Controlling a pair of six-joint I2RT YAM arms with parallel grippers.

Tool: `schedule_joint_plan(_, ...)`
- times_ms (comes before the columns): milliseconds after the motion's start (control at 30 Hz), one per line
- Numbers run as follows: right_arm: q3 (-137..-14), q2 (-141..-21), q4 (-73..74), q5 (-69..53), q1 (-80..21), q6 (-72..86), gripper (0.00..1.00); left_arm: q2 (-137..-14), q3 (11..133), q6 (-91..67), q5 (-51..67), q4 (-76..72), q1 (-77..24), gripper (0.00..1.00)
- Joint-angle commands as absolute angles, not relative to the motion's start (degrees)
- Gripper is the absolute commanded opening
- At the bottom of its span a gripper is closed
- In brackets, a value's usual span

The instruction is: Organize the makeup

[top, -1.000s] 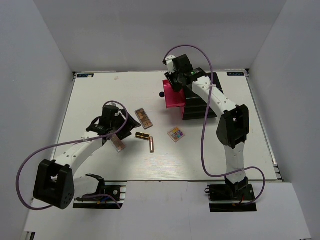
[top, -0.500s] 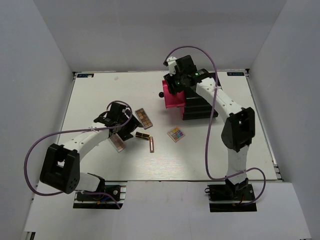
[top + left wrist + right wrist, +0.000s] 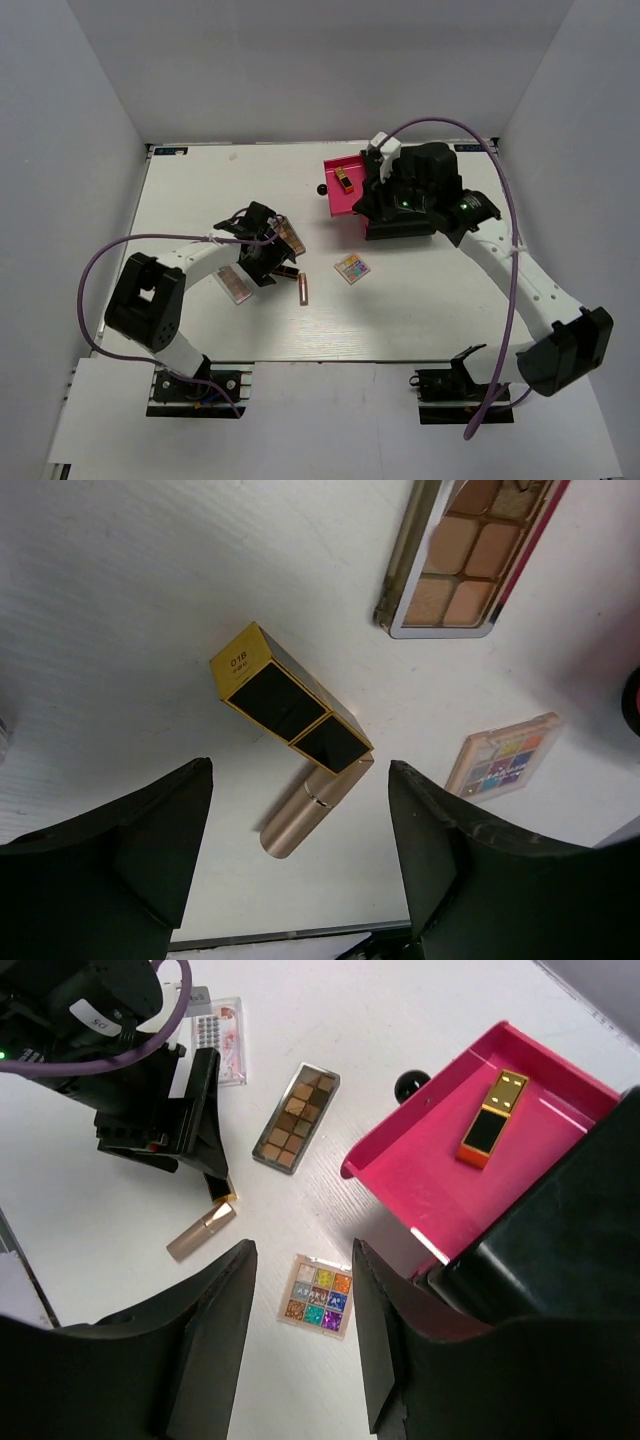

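My left gripper is open and empty, low over the table beside a black-gold lipstick and a copper tube that touch end to end. A long brown palette lies just beyond them. The square multicolour palette lies alone mid-table. A second long palette lies left of my left gripper. My right gripper is open and empty, raised beside the open pink drawer. A gold lipstick lies in that drawer.
The black drawer box stands at the back right, largely under my right arm. The drawer's black knob juts toward the table's middle. White walls enclose the table on three sides.
My right gripper has pulled back from over the pink drawer, and a gold lipstick now shows inside it. My left gripper has moved right to the lipsticks.
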State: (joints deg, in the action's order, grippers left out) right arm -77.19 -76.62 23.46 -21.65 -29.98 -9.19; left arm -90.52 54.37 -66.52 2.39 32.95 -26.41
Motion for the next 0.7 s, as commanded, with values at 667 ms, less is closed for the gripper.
schedule_joint_plan(667, -61.8, -63.6, 14.9, -27.0, -22.7, -5.9, 0.49, -100.3, 62.8, -71.6, -3.3, 40.5, -29.4, 0.43)
